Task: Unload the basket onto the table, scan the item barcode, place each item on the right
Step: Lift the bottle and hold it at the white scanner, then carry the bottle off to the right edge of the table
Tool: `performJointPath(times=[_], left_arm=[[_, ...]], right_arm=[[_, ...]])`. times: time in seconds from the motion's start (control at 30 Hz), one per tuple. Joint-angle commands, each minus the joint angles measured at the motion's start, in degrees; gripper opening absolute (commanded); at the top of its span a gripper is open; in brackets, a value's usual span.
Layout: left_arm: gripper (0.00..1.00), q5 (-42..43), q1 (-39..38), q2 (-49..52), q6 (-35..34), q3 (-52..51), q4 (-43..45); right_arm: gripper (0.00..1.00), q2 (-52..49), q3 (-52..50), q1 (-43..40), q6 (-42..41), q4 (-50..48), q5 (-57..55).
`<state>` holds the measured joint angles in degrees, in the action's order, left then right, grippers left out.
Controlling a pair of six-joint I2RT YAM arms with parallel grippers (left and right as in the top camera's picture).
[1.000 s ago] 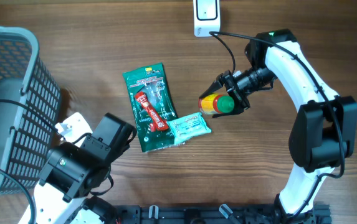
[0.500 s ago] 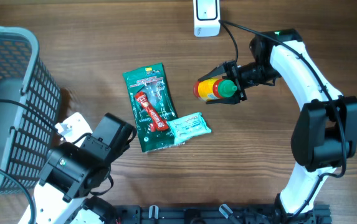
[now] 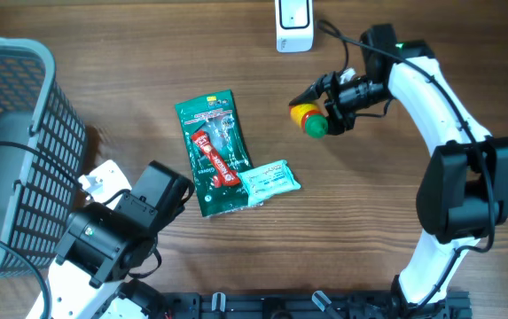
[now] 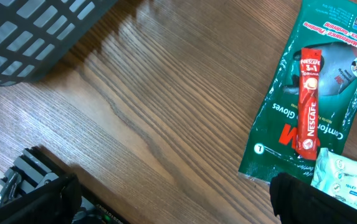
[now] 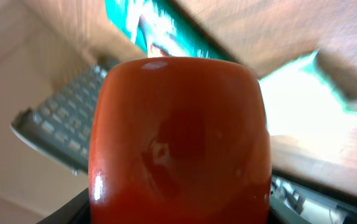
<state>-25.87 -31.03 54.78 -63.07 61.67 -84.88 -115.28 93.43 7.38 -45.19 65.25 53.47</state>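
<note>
Bottle (image 3: pixel 309 120) sits closer under the scanner (image 3: pixel 293 25) than a second ago, clamped in the fingers of your right gripper (image 3: pixel 326 106), so the barcode pass looks near; turn its label toward the scanner. Your left gripper (image 4: pixel 172 202) waits well away from the scanner, fingers wide apart

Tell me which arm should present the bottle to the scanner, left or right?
Right. Its pincer is shut on the bottle, held close to the white scanner at the table's far edge. The left pincer is open, empty, and back by the basket, far from both.
</note>
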Motion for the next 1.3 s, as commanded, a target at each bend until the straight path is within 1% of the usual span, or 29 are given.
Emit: performJointPath(times=[0.0, 0.03, 0.07, 0.13, 0.23, 0.27, 0.4, 0.57, 0.7, 0.73, 0.87, 0.97, 1.07, 1.13, 1.2, 1.27], left_arm=[[1.0, -0.57, 0.07, -0.24, 0.07, 0.22, -0.04], [1.0, -0.59, 0.07, -0.24, 0.07, 0.22, -0.02], [1.0, -0.59, 0.07, -0.24, 0.07, 0.22, -0.02], [1.0, -0.59, 0.07, -0.24, 0.07, 0.22, -0.04], [1.0, -0.59, 0.07, -0.24, 0.07, 0.22, -0.04], [1.0, -0.59, 0.07, -0.24, 0.07, 0.22, -0.04], [1.0, -0.59, 0.07, -0.24, 0.07, 0.22, -0.02], [1.0, -0.59, 0.07, -0.24, 0.07, 0.22, -0.04], [1.0, -0.59, 0.07, -0.24, 0.07, 0.22, -0.04], [1.0, -0.59, 0.07, -0.24, 0.07, 0.22, -0.04], [1.0, -0.59, 0.07, -0.24, 0.07, 0.22, -0.04], [1.0, -0.59, 0.07, -0.24, 0.07, 0.22, -0.02], [1.0, -0.59, 0.07, -0.24, 0.07, 0.22, -0.04], [1.0, -0.59, 0.07, -0.24, 0.07, 0.22, -0.04], [1.0, -0.59, 0.07, -0.24, 0.07, 0.22, -0.04], [1.0, -0.59, 0.07, -0.24, 0.07, 0.22, -0.04]], right_arm=[[0.37, -0.31, 8.44, -1.81, -8.7, -1.68, -16.31], [0.42, -0.31, 9.92, -1.77, -10.51, -3.61, -19.78], [0.48, -0.31, 10.95, -1.6, -10.97, -7.89, -22.12], [0.52, -0.35, 10.99, -1.29, -12.37, -15.69, -23.15], [0.53, -0.57, 10.99, -0.59, -19.12, -22.38, -31.12], [0.54, -0.68, 10.99, 0.15, -19.63, -26.56, -34.84], [0.56, -2.19, 10.99, 3.21, -22.21, -35.91, -43.78], [0.56, -8.41, 10.99, 6.99, -24.39, -50.31, -51.45], [0.56, -13.62, 11.04, 7.28, -25.79, -62.6, -54.42], [0.56, -14.8, 11.32, 7.3, -27.36, -65.11, -55.91], [0.57, -18.47, 15.19, 7.3, -28.48, -66.58, -57.96], [0.57, -20.9, 19.32, 7.17, -28.48, -64.24, -58.21], [0.57, -20.72, 20.28, 6.45, -28.24, -61.77, -57.53], [0.56, -20.26, 21.79, 5.57, -27.96, -57.77, -57.29], [0.56, -19.06, 23.69, 3.67, -25.0, -51.82, -57.31], [0.56, -17.05, 25.57, -0.22, -21.11, -43.6, -57.35]])
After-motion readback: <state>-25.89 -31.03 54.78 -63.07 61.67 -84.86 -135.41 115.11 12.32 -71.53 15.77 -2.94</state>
